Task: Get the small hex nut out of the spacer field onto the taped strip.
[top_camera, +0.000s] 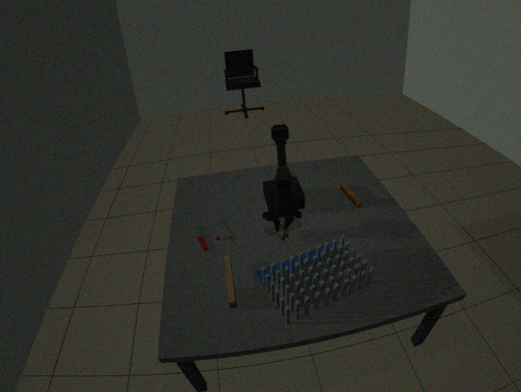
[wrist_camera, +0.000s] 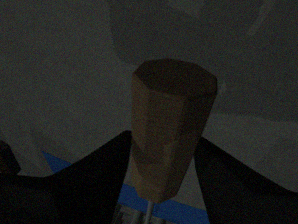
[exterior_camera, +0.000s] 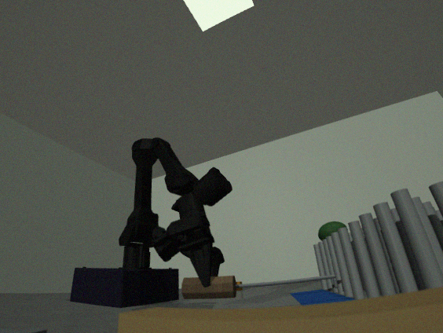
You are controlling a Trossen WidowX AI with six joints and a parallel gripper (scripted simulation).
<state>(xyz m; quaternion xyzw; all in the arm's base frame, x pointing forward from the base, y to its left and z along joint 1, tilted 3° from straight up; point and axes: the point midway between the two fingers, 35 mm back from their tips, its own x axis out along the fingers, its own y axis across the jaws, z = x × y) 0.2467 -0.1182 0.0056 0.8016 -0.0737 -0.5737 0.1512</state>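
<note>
Hooked tool [top_camera: 284, 233] [exterior_camera: 210, 287] [wrist_camera: 167, 135] in fingers [top_camera: 283, 231] [exterior_camera: 210, 283], grey tabletop [top_camera: 203, 208] [exterior_camera: 31, 310], tiled floor [top_camera: 92, 277], dim room.

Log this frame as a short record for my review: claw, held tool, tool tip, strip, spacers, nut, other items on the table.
claw: shut on the wooden handle
held tool: thin metal rod running from the handle
tool tip: at the near edge of the spacers, above or beside the strip; contact cannot be told
strip: blue, in front of the spacers
spacers: grey, standing in rows
nut: not made out
other items: red piece; orange bar; tan bar
</note>
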